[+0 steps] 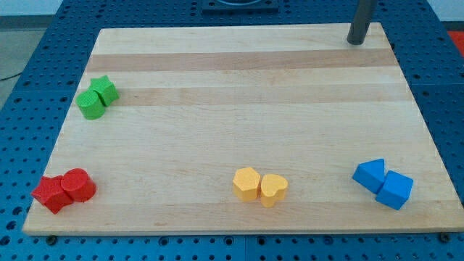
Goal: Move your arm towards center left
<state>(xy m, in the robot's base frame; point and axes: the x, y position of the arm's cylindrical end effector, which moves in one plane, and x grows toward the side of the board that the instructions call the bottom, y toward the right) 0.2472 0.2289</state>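
Tip [355, 42] at board [239, 72] top right, touching no block; bare rod, no pincer to open or close. Target, centre left, lies far across toward view's left and lower, just below green blocks [98, 97]. Path looks clear.

Wooden board [239, 87] as landmark, on blue perforated table [43, 43]. Near left edge, upper part: two green blocks [98, 97], touching. At bottom-left corner: two red blocks [64, 190], touching. Near bottom edge, right of centre: yellow hexagonal block [246, 183] touching yellow heart-shaped block [273, 188]. At bottom-right corner: two blue blocks [383, 183], touching.
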